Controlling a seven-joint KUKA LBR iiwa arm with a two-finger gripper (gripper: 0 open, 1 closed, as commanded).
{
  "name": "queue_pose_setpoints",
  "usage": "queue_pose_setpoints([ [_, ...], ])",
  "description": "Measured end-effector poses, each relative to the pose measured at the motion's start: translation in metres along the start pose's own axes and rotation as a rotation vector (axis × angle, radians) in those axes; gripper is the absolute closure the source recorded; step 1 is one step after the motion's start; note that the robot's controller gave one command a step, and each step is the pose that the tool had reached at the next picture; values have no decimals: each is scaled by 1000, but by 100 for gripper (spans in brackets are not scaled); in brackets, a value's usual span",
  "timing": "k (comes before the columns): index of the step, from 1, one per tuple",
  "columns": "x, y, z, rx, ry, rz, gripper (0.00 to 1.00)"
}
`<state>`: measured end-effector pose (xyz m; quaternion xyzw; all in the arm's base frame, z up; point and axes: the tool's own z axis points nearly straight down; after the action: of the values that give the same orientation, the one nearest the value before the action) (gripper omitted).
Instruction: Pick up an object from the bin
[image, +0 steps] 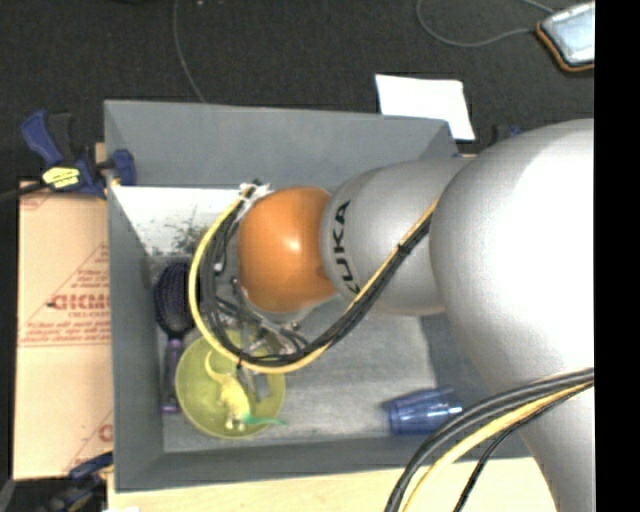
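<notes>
Setting: dark floor (300, 50). On it stands a grey metal bin (300, 140), open at the top, with sloped walls and a speckled flat bottom.

Item 1, robot: silver arm (500, 250) reaching in from the right. An orange cover (280, 250) sits at its wrist, and yellow and black cables (345, 320) loop beneath the cover.

Item 2, gripper (255, 345): it hangs below the orange cover, low in the bin's left half, at the upper rim of the bowl listed next. The cables and the wrist mask it, so I cannot tell whether it is open or closed, or whether it has hold of anything.

Item 3, yellow-green bowl (215, 395): round, translucent and shallow, it lies in the bin's lower left corner near the front wall. A paler yellow patch shows inside it and a green sliver at its lower right edge.

Item 4, dark blue ribbed object (172, 298): oval, against the left wall, just above the bowl.

Item 5, purple piece (171, 372): small, between the bowl and the left wall; its kind is unclear.

Item 6, blue cylinder (420, 410): it lies on its side by the front wall, well apart from the bowl.
</notes>
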<state>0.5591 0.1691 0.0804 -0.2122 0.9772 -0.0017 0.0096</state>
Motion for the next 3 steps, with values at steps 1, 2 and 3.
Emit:
queue_pose_setpoints([
  [1,-3,-1,0,-3,6,40,100],
  [2,-3,-1,0,-3,6,41,100],
  [3,-3,-2,-1,-3,5,42,100],
])
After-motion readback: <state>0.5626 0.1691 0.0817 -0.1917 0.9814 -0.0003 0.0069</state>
